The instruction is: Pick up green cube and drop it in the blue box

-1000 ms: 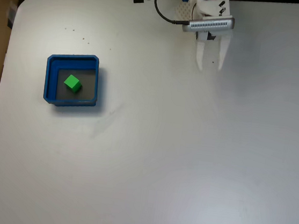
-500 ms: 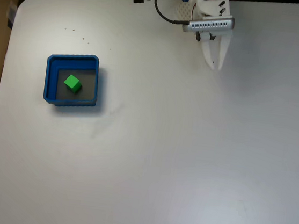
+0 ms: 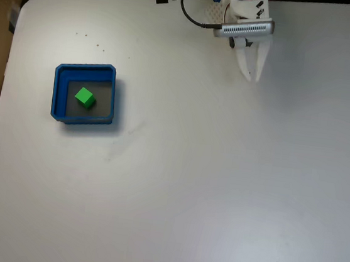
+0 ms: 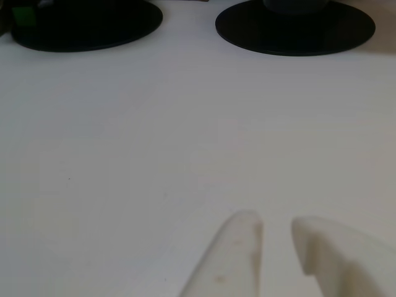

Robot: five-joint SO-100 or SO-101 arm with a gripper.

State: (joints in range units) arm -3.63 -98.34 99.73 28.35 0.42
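Green cube lies on the grey floor of the blue box, left of centre on the white table in the fixed view. The cube sits clear of all four walls. The white gripper is at the table's top edge, well apart from the box, its fingers drawn together with nothing between them. In the other view the fingertips nearly meet, a narrow gap remaining, above bare table. Two black discs lie at the far edge.
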